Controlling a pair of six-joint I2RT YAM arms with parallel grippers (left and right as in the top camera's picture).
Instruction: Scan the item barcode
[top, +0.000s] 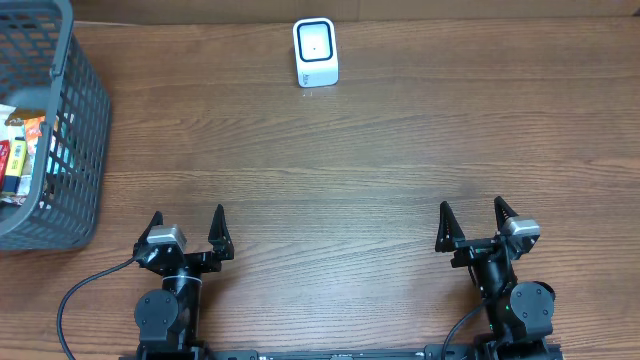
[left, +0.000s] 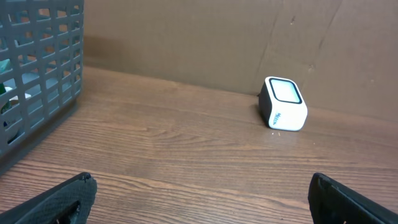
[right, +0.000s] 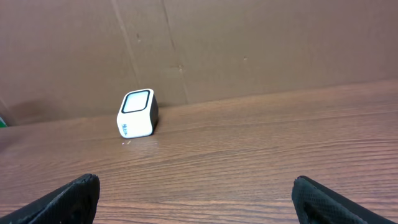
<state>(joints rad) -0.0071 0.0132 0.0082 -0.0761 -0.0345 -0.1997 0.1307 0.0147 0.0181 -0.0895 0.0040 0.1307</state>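
Basket (top: 85, 130) far left, scanner (top: 316, 52) at back, bare table (top: 350, 170) between

The basket (top: 85, 130) runs off the overhead view's left edge; the packets (top: 20, 145) inside sit half behind its mesh, too small to name. The lettering on the scanner (left: 283, 104) cannot be read in any view

Nothing legible appears anywhere. The small white box-shaped scanner with a dark-rimmed window (left: 283, 104) bears a short blue mark low on its front face, too small to read. The colourful packets (top: 18, 150) inside the grey plastic lattice basket (top: 85, 110) show printing, equally unreadable.
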